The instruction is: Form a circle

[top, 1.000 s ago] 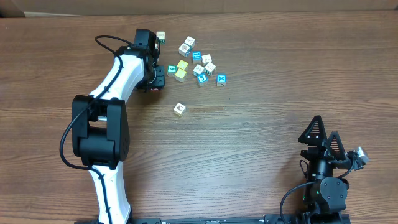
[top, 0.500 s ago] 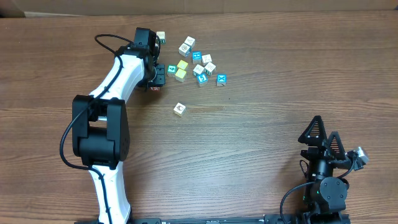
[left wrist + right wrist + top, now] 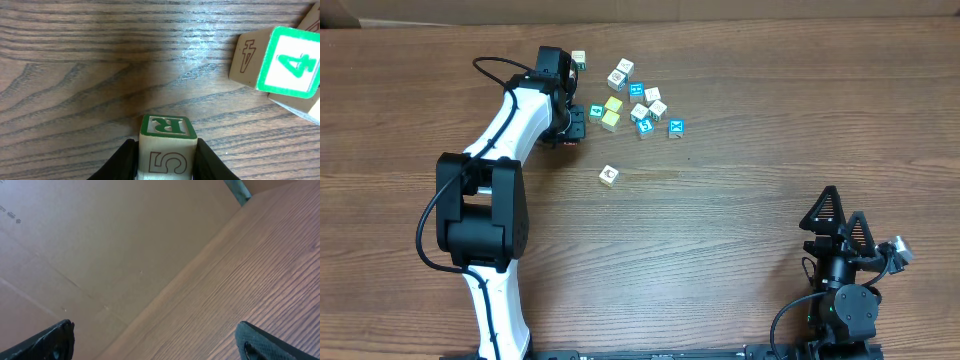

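jaws of the left gripper (image 3: 166, 160) are pressed against both sides of a small wooden cube with a green-framed letter r on top and a 5 on its side (image 3: 166, 127), so that cube is gripped, low over the brown wood-grain surface (image 3: 75, 60). near it in the left wrist view sits a second wooden cube with a green 4 in a green border (image 3: 287, 62), apart from the held one. jaws of the right gripper (image 3: 157, 347) stand wide apart with nothing between them; that arm is parked near the lower right corner, well apart from every cube.

the circle (image 3: 647, 110) is barely begun. at most it is a tight knot of about four white and cyan printed cubes near the top middle of the surface, and they trace no ring. around that knot lies a loose scatter of white, cyan and yellow cubes (image 3: 612, 112), and a lone white cube (image 3: 609, 175) sits apart, lower down. judged from this, nearly all the work is left: the gripped cube has to be set in place, and most of the others must be spaced out along a curve.
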